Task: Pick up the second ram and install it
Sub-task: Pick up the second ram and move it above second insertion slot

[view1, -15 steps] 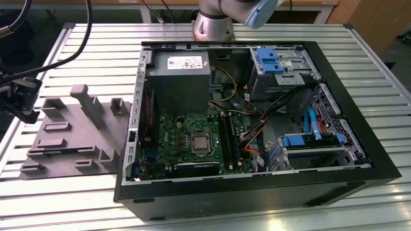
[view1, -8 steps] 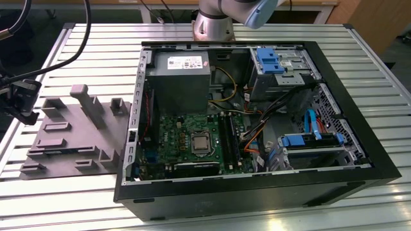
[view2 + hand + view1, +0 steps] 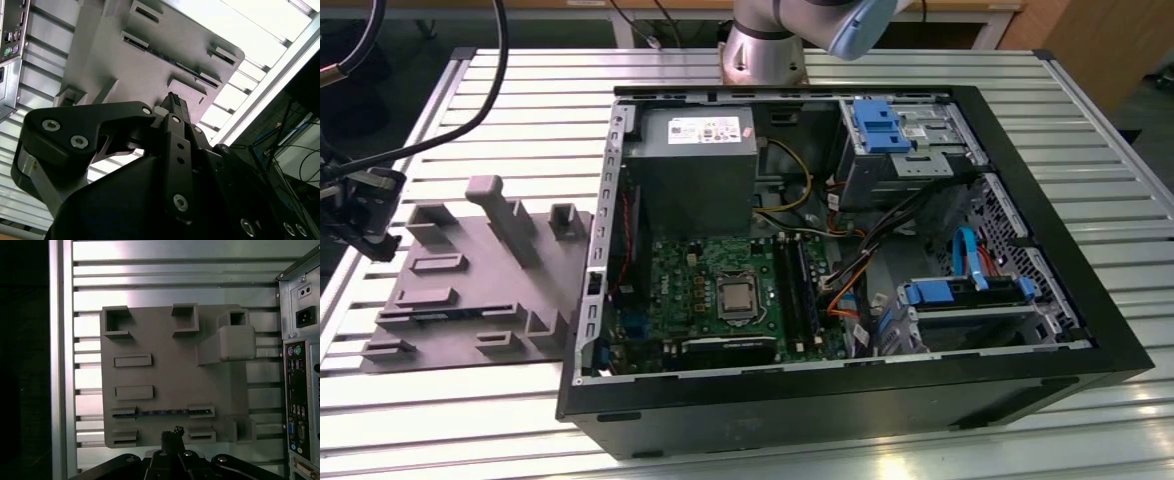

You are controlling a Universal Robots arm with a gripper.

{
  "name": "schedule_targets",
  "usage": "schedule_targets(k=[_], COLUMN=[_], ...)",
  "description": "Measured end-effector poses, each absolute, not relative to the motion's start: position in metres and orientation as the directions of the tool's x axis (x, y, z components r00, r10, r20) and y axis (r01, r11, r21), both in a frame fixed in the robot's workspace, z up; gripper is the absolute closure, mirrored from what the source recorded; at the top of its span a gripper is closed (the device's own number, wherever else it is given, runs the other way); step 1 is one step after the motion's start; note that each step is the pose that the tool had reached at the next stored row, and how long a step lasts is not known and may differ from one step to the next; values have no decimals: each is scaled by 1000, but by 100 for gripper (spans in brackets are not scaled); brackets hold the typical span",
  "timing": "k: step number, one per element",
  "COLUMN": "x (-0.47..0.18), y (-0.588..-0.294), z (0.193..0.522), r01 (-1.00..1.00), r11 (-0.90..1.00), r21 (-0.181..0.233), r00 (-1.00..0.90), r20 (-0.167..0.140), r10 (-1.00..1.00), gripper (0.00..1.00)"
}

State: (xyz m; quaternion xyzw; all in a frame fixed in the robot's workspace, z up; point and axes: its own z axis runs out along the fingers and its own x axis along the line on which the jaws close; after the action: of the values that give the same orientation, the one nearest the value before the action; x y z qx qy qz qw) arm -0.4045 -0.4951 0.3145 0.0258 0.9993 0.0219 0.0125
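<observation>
Second ram (image 3: 160,413): not yet picked, lodged in its holder on the grey fixture plate (image 3: 175,370).
We log it seated on edge between two small grey brackets of the plate, which lies on the slatted bench (image 3: 90,290) beside the open computer case (image 3: 854,250). We judge the brackets hold it upright so its long top edge is free for a pinch. In the first wrist view it is a long, thin, dark strip with small blocks along its side. We find the tool (image 3: 172,432) near the plate's edge, close to the strip yet apart from it; it is clenched on nothing.
</observation>
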Motion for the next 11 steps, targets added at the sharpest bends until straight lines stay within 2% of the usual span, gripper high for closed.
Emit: schedule_targets(k=[11], x=[-405], y=[-495], z=[314], r01=[49], r11=[998], r21=[44], r00=[-998], r20=[-24], r10=[50], gripper=[89])
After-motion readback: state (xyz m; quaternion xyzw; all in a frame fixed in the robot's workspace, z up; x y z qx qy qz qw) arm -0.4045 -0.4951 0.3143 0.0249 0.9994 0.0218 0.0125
